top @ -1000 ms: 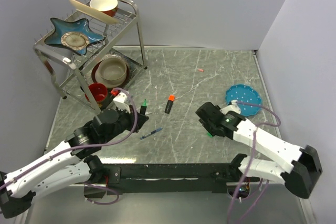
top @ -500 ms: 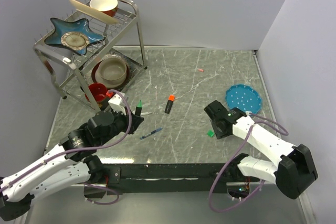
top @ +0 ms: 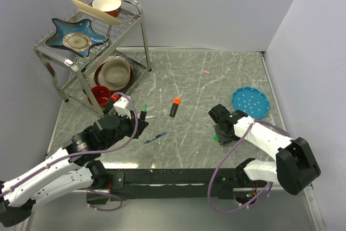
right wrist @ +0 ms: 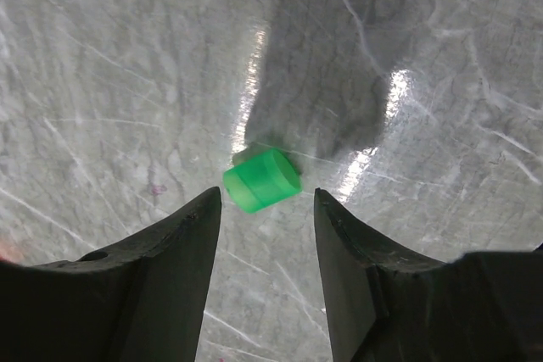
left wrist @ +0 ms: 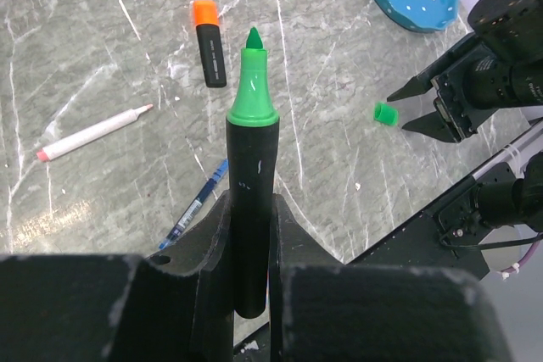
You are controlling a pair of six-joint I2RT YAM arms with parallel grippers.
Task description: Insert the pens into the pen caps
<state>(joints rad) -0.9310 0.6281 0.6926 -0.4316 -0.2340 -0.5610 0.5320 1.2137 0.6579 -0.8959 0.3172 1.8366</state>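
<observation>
half a sec ago my right pincer (right wrist: 266,199) sat off to the right; now it is over the green cap (right wrist: 261,180) again, so the pick-up can start. jaws stand wide. the cap lies on the desk (right wrist: 127,57) between the tips, not touched yet. my left pincer (left wrist: 251,231) clamps the green-tip marker (left wrist: 252,158), tip fwd, approx as before.

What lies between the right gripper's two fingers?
The green cap, lying on its side on the table at the mouth of the open right gripper; the right wrist view shows it.
</observation>
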